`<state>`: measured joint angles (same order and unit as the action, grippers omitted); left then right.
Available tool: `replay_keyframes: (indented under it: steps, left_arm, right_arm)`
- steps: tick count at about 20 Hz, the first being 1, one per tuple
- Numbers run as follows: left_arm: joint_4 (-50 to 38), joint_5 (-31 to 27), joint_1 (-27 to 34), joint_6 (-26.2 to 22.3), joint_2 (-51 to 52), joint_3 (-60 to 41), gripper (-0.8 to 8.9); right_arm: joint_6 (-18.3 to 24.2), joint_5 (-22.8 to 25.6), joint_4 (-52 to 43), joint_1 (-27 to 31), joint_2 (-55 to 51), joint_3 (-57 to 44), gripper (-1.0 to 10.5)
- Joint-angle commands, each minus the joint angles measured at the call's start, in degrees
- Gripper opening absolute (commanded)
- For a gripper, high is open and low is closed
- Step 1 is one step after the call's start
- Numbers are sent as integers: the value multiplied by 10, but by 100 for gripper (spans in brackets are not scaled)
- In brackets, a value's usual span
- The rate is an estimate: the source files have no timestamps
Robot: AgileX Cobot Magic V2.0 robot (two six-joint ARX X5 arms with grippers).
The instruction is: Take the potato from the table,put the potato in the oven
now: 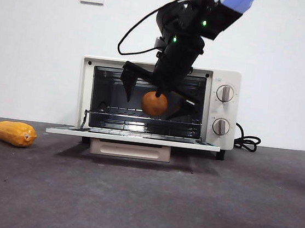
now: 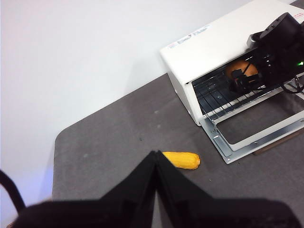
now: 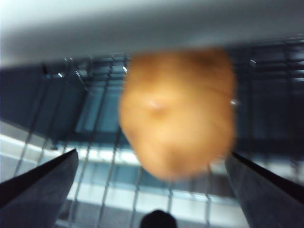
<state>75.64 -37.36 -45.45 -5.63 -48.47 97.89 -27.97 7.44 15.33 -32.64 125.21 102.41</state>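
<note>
Here the right pincer (image 1: pixel 155 95), jaws wide, frames the potato (image 1: pixel 155 104) inside the oven (image 1: pixel 215 140); left pincer (image 2: pixel 156 159) closed above the grey worktop (image 1: pixel 142 201), white wall (image 1: pixel 33 51) behind.

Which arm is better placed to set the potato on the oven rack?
Right. The right gripper is at the oven mouth with the potato between its open jaws; the left gripper waits shut, far back.
</note>
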Motion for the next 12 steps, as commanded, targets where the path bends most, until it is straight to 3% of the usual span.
replay_keyframes:
  steps: [1,7,12]
  left_arm:
    - [-2,-1,0,-6,2,1,-5]
    - [-2,32,0,14,2,1,-5]
    - [-2,127,0,74,-10,1,-5]
  right_arm:
    - [-4,14,48,-7,-27,2,568]
    - [3,35,227,-30,-120,2,567]
    - [87,54,388,-75,-261,2,523]
